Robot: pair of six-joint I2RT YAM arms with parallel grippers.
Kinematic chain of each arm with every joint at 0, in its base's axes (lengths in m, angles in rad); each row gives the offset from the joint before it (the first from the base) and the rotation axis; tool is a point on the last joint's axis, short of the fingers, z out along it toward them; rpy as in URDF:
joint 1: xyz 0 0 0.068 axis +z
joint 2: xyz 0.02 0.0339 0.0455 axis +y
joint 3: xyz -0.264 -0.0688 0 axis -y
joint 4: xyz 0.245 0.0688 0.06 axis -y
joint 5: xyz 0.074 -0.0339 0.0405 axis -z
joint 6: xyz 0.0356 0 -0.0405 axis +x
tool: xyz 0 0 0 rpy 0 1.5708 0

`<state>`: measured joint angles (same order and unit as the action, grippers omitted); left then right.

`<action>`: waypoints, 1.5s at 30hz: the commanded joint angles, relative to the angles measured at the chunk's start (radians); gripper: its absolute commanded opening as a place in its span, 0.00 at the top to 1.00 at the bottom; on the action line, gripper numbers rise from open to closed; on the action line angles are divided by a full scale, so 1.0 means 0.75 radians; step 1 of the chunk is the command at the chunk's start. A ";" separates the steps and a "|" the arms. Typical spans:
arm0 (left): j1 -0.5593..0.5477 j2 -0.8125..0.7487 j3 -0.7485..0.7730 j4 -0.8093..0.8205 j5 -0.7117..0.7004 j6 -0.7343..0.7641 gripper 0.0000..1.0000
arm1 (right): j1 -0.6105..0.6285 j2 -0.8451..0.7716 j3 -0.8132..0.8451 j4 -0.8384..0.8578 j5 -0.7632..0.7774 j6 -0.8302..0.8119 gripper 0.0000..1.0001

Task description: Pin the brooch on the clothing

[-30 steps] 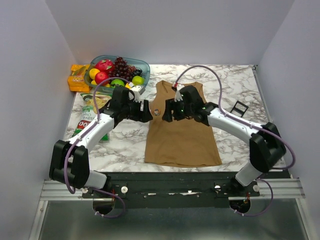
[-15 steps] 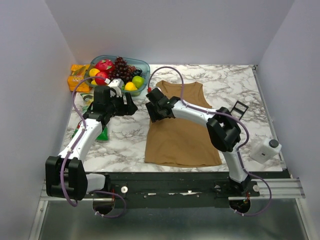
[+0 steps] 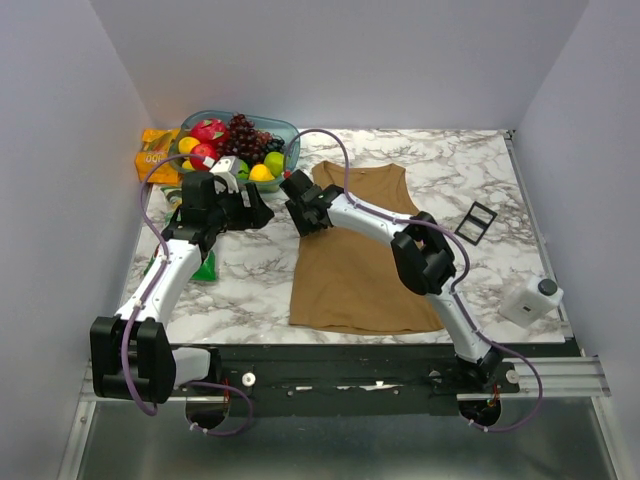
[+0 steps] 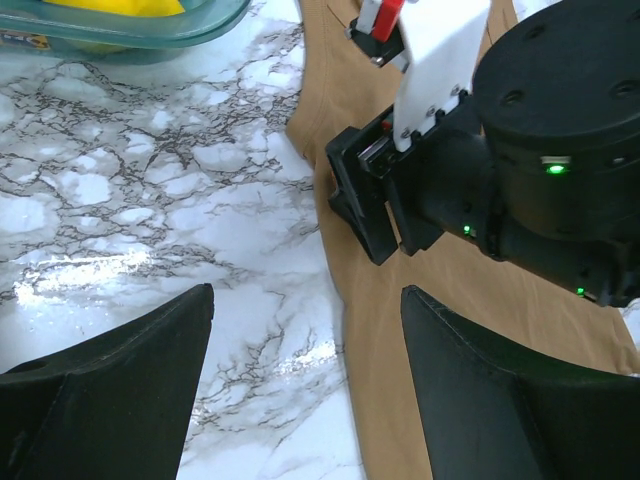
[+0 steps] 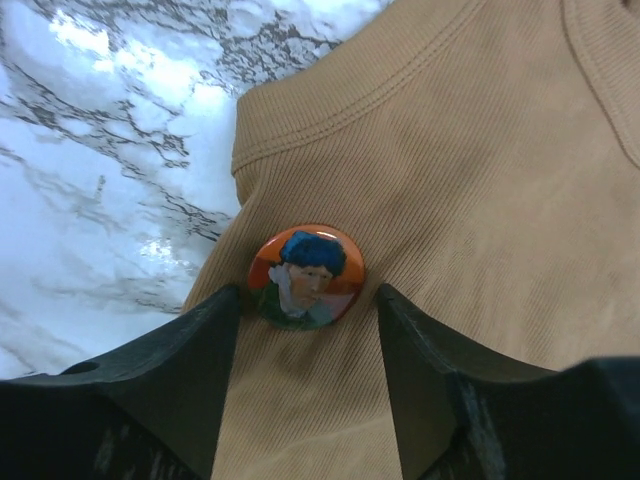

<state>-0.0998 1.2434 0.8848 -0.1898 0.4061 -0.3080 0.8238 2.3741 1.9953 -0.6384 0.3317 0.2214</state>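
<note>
The clothing (image 3: 360, 260) is a tan-brown tank top lying flat on the marble table. In the right wrist view the brooch (image 5: 305, 277), a small round orange badge with a painted blue-capped face, sits on the ribbed fabric (image 5: 480, 180) near the left armhole edge. My right gripper (image 5: 308, 290) is open, its fingers flanking the brooch just below it. In the top view the right gripper (image 3: 303, 222) covers the brooch at the top's left shoulder. My left gripper (image 3: 258, 213) is open and empty over bare marble, left of the top's edge (image 4: 370, 330); it faces the right gripper (image 4: 420, 190).
A glass bowl of fruit (image 3: 240, 140) stands at the back left, its rim in the left wrist view (image 4: 120, 25). An orange packet (image 3: 155, 155) and a green-and-white chips bag (image 3: 205, 265) lie left. A black square frame (image 3: 480, 218) and a white bottle-like object (image 3: 528, 298) lie right.
The right arm brought its gripper slightly left and down to the fabric at the top's left shoulder. The left gripper drew back left off the top. The white object at the right came into view.
</note>
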 commanded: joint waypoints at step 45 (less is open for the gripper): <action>0.025 0.007 -0.028 0.067 0.164 -0.035 0.16 | -0.035 -0.147 -0.153 0.015 0.034 0.175 0.99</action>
<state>-0.0910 1.2438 0.8745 -0.1589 0.4919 -0.3283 0.8177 2.2913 1.9221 -0.6384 0.3729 0.2966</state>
